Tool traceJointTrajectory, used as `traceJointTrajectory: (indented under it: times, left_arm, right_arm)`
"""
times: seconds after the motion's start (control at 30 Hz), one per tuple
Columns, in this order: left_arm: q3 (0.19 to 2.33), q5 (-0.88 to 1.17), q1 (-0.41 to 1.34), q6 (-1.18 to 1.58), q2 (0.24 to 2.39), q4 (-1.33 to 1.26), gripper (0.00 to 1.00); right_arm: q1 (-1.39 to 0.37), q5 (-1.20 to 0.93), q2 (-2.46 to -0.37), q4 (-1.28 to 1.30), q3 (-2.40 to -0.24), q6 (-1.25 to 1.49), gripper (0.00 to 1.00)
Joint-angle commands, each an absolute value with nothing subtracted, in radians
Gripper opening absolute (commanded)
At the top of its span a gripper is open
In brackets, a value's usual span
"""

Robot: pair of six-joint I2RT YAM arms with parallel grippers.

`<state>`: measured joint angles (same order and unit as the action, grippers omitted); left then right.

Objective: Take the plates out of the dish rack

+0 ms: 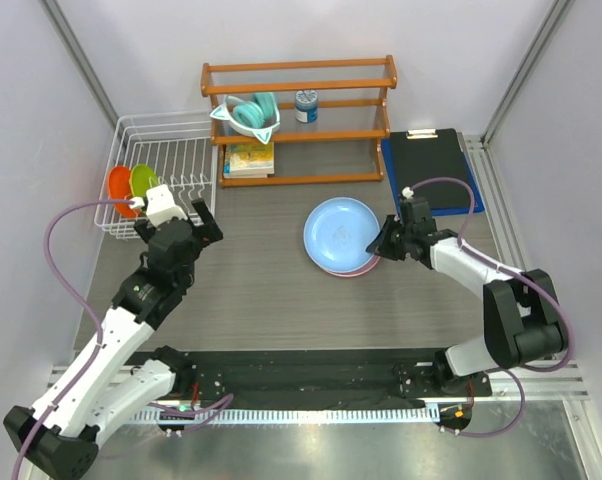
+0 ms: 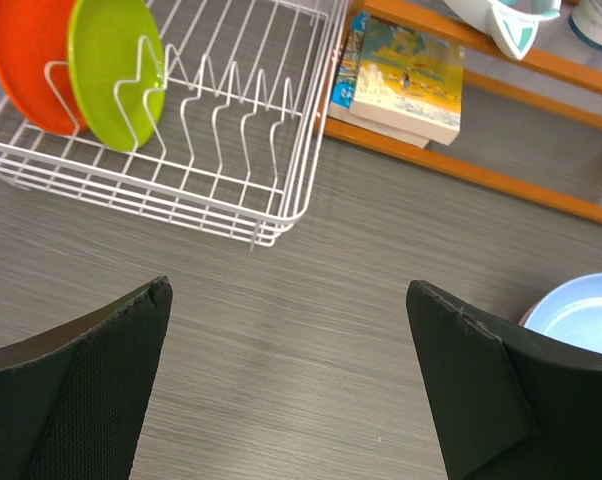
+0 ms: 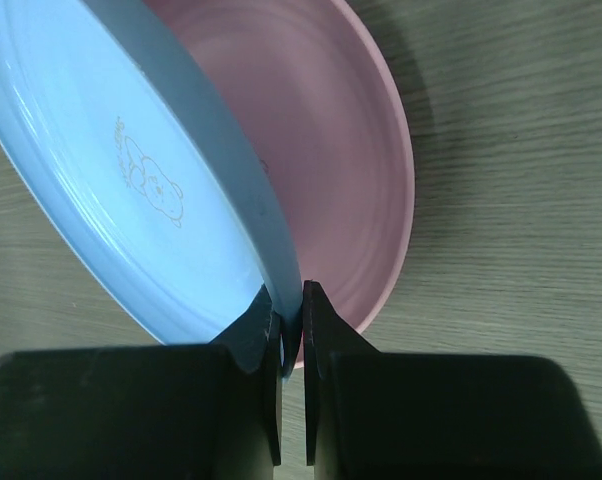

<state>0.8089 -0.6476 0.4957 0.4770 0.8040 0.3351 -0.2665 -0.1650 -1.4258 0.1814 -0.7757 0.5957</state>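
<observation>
The white wire dish rack [image 1: 171,150] stands at the back left and holds an orange plate [image 1: 119,190] and a lime green plate [image 1: 144,180], both upright between its tines. My left gripper [image 1: 193,230] hovers over the table just off the rack's front right corner. It is open and holds nothing [image 2: 287,288]. The light blue plate [image 1: 341,230] is over the pink plate [image 1: 356,268] at the table's middle right. My right gripper [image 1: 384,243] is shut on the blue plate's rim [image 3: 291,300], and that plate tilts over the pink plate [image 3: 331,170].
An orange-brown wooden shelf [image 1: 301,125] stands at the back, with a teal eared bowl [image 1: 249,115], a small can [image 1: 306,105] and books [image 1: 249,160] on it. A blue clipboard [image 1: 431,170] lies at the back right. Grey walls close in on both sides.
</observation>
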Motion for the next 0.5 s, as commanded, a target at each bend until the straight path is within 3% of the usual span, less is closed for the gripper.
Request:
traceJointTrajectory:
  times: [0.0,0.23,0.33,0.47]
  left_arm:
    - [0.788,-0.730,0.497,0.430,0.762,0.278,0.99]
    - [0.813,-0.732,0.497,0.428,0.793,0.291,0.99]
    - [0.821,-0.736,0.497,0.428,0.808,0.298,1.00]
    - [0.825,-0.765,0.497,0.429,0.816,0.288,0.99]
  right_arm:
    - [-0.264,-0.213,-1.445,0.150,-0.818,0.618,0.02]
    - [-0.262,-0.186,-1.479,0.144,-0.827,0.618,0.05]
    - [-0.262,-0.192,-1.489,0.162,-0.839,0.609,0.21]
    - [-0.262,-0.183,-1.462,0.175,-0.842,0.597,0.52]
